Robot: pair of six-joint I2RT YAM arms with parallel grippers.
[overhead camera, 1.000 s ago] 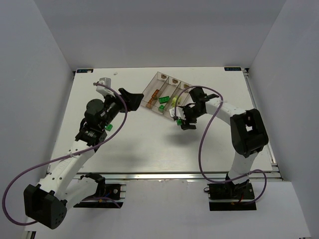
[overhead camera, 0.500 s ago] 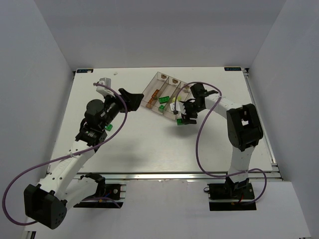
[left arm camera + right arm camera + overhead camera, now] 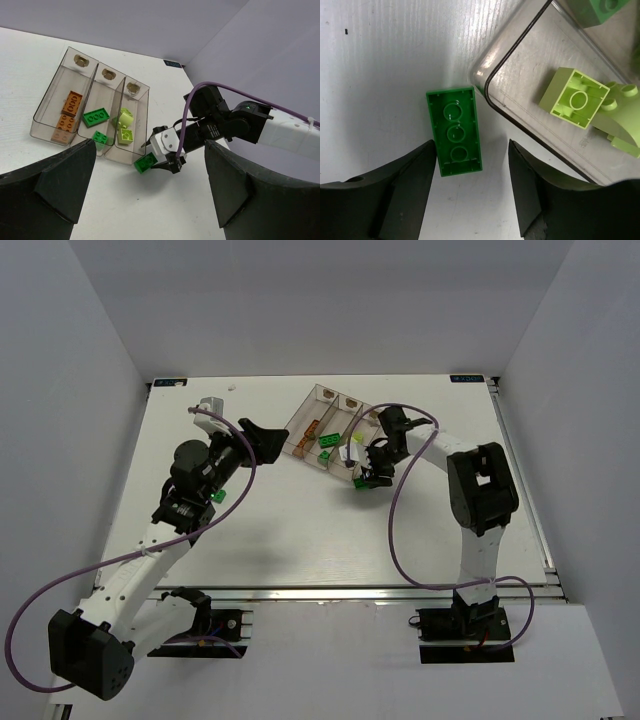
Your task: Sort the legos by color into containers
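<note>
Right wrist view: the right gripper (image 3: 471, 161) hangs low over the white table (image 3: 380, 70) with its jaws spread, clamping nothing. A bright green brick (image 3: 454, 131) lies studs-down on the table with its hollow underside showing and its near end just in between the fingertips; whether either finger touches it I cannot tell. Just past it comes the rounded corner of the end bin (image 3: 487, 82), with the brick outside that wall and just beside it. Inside lie two pale yellow-green bricks (image 3: 574, 97), one overturned, touching each other. In the left wrist view the left gripper (image 3: 145, 195) is likewise spread wide and empty, above the table and short of the tray (image 3: 47, 97). There the middle bin (image 3: 111, 95) holds two green bricks (image 3: 96, 117) and the farthest bin (image 3: 60, 75) two orange-brown bricks (image 3: 72, 103); each bin carries a tan mark (image 3: 80, 60) at its far end. In the top external view a small green piece (image 3: 218, 496) sits beside the left arm, well apart from the tray
</note>
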